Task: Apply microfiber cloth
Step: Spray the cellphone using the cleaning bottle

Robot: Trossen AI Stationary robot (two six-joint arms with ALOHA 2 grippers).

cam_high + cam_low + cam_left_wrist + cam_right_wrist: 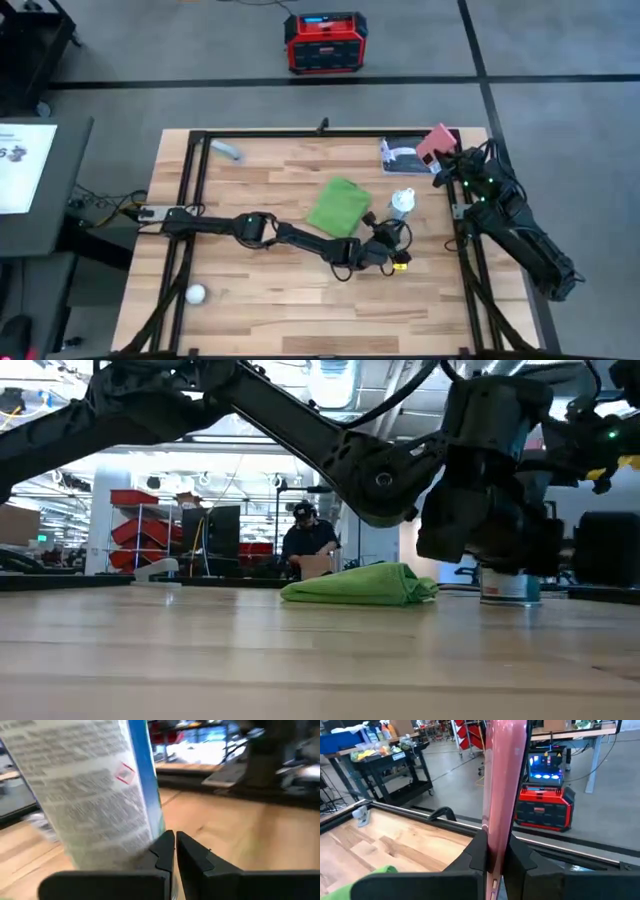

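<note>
Microfiber cloth [339, 206] is found just beside the left gripper [385, 243], fingers closed together on nothing; right gripper [447, 163], farther off, is clamped on a pink slab [436, 143].

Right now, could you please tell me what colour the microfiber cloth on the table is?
The microfiber cloth is bright green, clearest in the high view.

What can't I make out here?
- Bottle text: blurred, and cut off by the left wrist view's edges.
- Pink card: edge-on in the right wrist view, face unseen; right gripper covers its gripped end.
- Cloth: underside hidden in every view.
- Left gripper: in the low view its own wrist hides the tips.
</note>
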